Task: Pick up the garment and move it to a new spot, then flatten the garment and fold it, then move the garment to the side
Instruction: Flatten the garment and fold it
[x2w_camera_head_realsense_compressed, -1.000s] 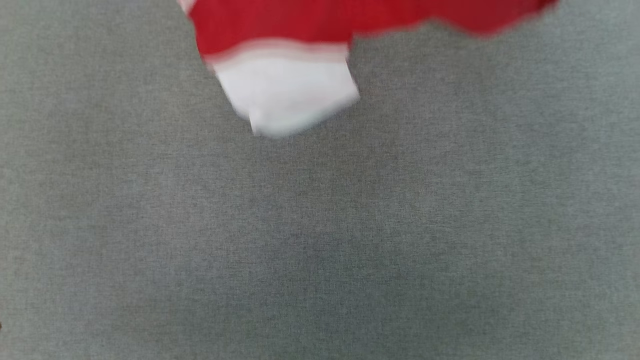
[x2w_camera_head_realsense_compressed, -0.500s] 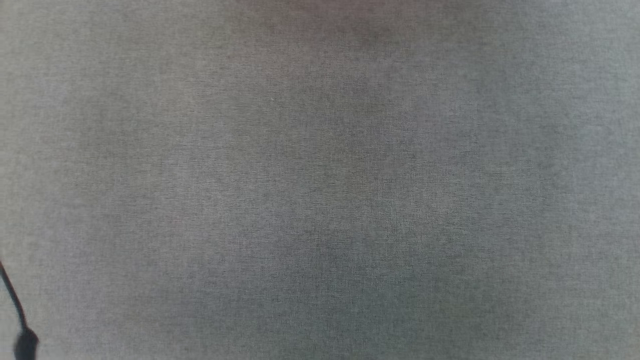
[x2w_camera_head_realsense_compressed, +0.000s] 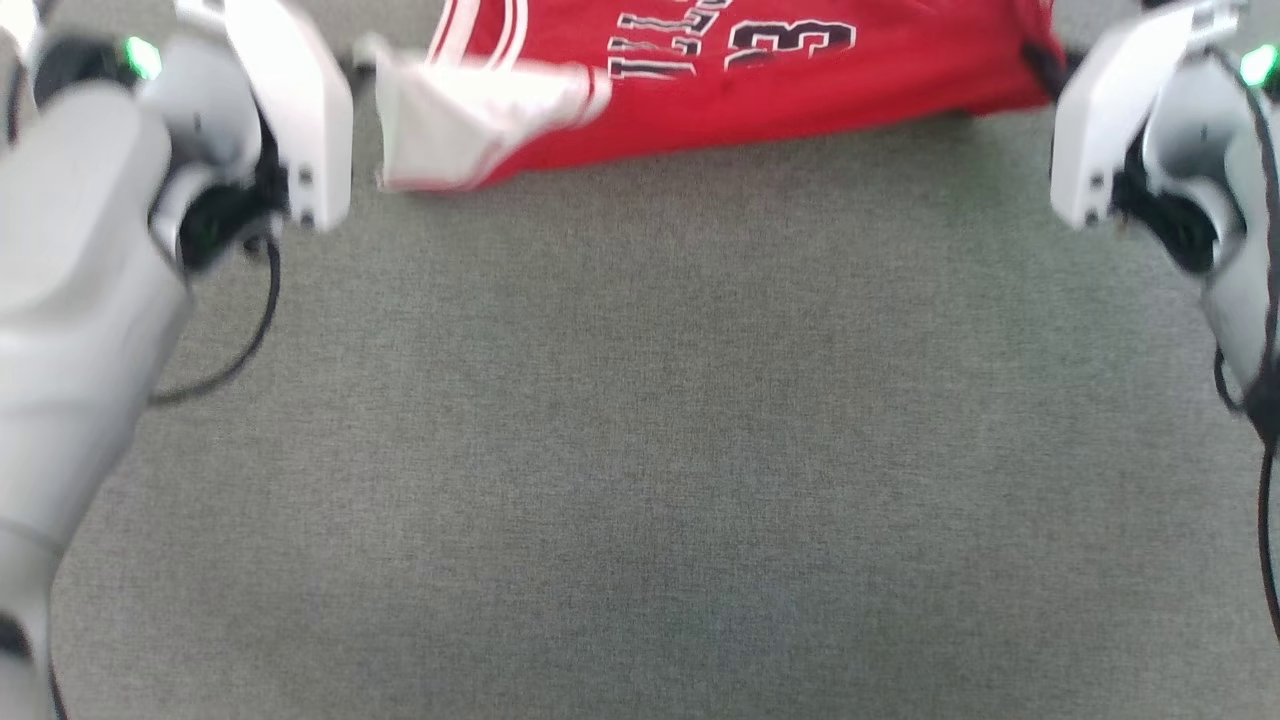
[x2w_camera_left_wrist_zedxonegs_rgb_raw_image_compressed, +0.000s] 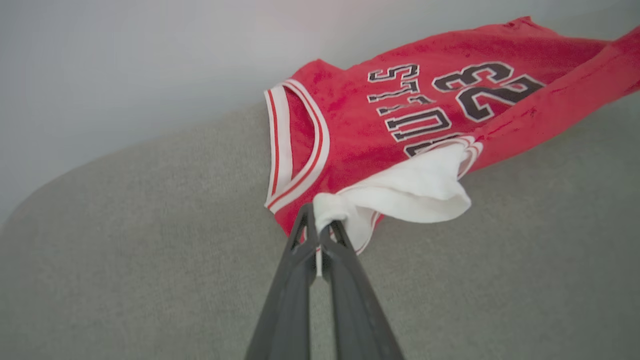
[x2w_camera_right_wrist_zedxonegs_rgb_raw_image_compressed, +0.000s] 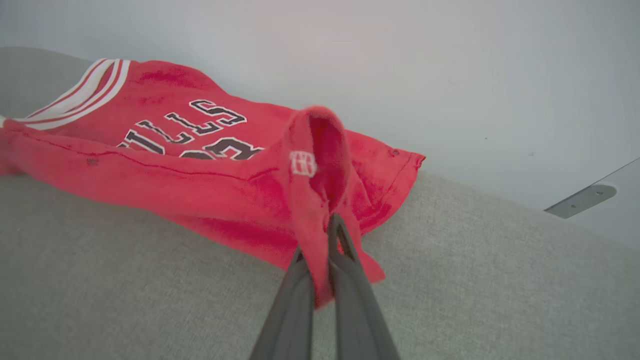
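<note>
- Grey woven cloth surface (x2w_camera_head_realsense_compressed: 640, 450), flat and matte.
- One garment (x2w_camera_head_realsense_compressed: 760, 100): thin red jersey, rumpled along the surface's far edge, with striped trim and black-and-white lettering.
- Two grippers: left gripper (x2w_camera_left_wrist_zedxonegs_rgb_raw_image_compressed: 320, 227) pinching the white sleeve (x2w_camera_left_wrist_zedxonegs_rgb_raw_image_compressed: 420, 190), right gripper (x2w_camera_right_wrist_zedxonegs_rgb_raw_image_compressed: 331, 225) pinching a red fold.

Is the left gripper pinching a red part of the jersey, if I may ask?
No, the left gripper is shut on the garment's white sleeve, not on red fabric.
</note>
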